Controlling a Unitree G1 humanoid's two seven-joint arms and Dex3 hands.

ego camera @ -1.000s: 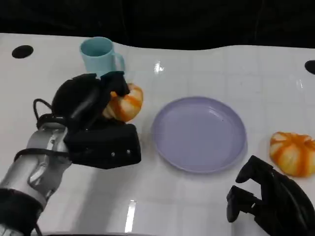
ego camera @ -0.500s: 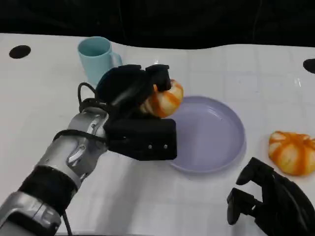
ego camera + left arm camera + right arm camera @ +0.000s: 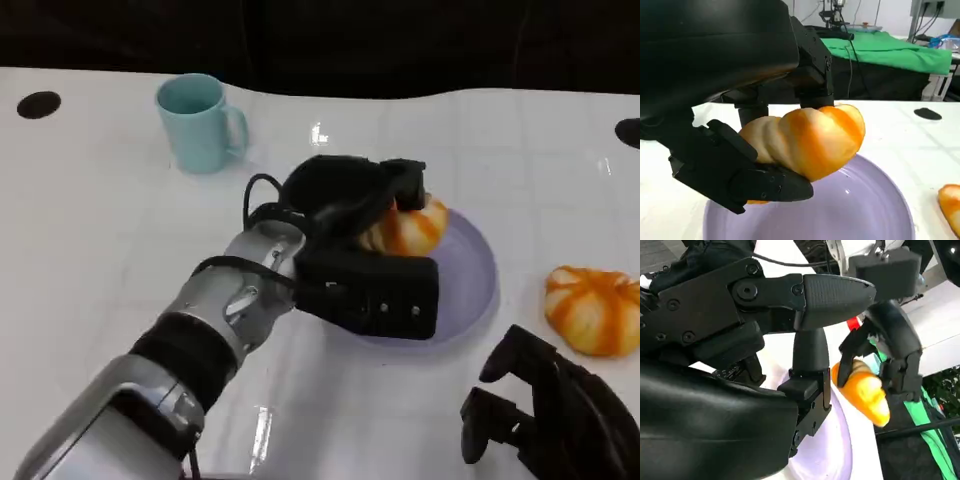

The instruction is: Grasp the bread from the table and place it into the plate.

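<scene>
My left hand (image 3: 362,240) grips an orange-and-cream striped bread (image 3: 408,227) and holds it over the lavender plate (image 3: 472,272). The left wrist view shows that bread (image 3: 807,140) clamped between black fingers (image 3: 740,172), hanging just above the plate (image 3: 865,215). A second striped bread (image 3: 591,308) lies on the table to the right of the plate, with its edge also at the side of the left wrist view (image 3: 951,205). My right hand (image 3: 548,412) rests low at the front right with nothing in it, fingers apart. In the right wrist view the held bread (image 3: 865,390) appears beyond my right hand's fingers (image 3: 830,295).
A light blue mug (image 3: 200,122) stands at the back left of the white table (image 3: 100,230). Black round holes (image 3: 39,104) mark the table's far corners. A green-covered bench (image 3: 890,50) stands behind the table.
My left arm has carried the bread rightward, from beside the mug to over the plate. The right hand and the second bread have stayed put.
</scene>
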